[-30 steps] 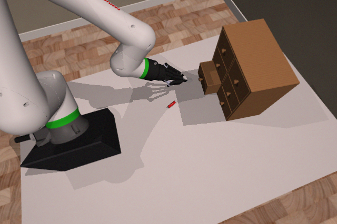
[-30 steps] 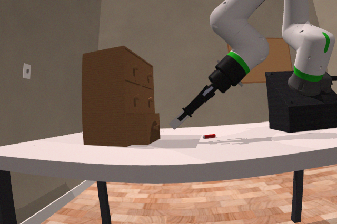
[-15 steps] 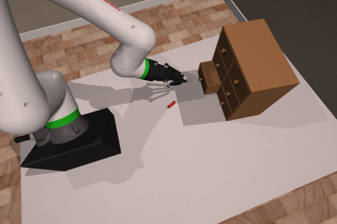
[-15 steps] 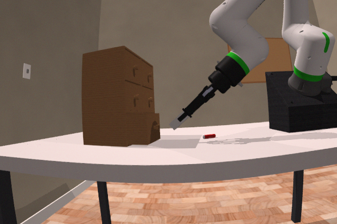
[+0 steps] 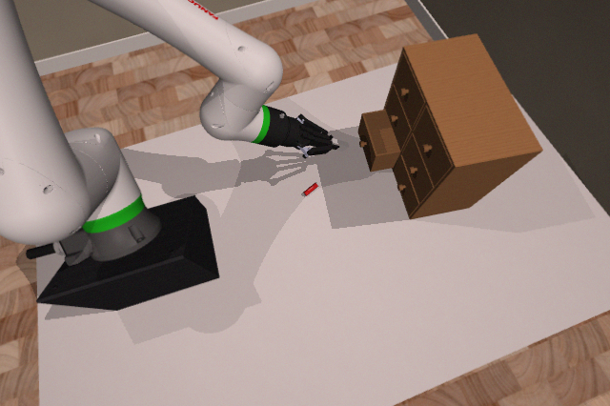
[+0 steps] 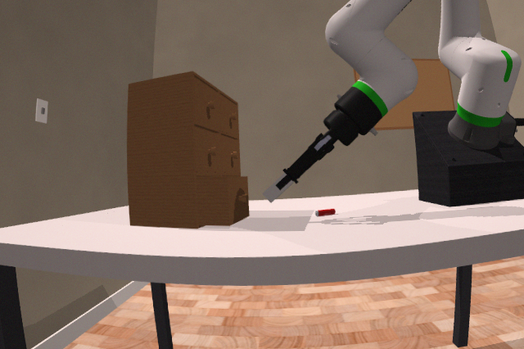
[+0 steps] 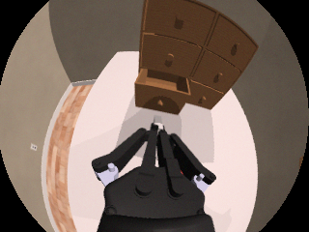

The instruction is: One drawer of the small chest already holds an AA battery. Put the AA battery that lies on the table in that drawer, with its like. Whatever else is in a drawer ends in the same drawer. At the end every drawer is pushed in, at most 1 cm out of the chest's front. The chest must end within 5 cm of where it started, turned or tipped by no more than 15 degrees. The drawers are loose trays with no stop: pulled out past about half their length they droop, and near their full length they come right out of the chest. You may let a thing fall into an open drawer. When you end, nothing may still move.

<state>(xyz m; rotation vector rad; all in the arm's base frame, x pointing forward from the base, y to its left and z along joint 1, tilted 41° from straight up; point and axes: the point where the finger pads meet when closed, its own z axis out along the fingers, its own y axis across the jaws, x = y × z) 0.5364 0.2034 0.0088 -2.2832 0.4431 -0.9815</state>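
Hand (image 5: 335, 145) fully closed, empty, aimed at part-open bottom drawer (image 5: 376, 140) of chest (image 5: 462, 120), prob. to nudge it w/ fingertips. AA battery (image 5: 310, 189) lies on worktop (image 5: 344, 303), just beside hand.

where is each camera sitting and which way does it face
top: high above the table's near edge, looking down at chest, battery, arm and black base.
exterior: at table height off to the side, facing the chest's side, gripper and base.
wrist: behind the shut gripper, facing the pulled-out drawer.
All three share chest and gripper.
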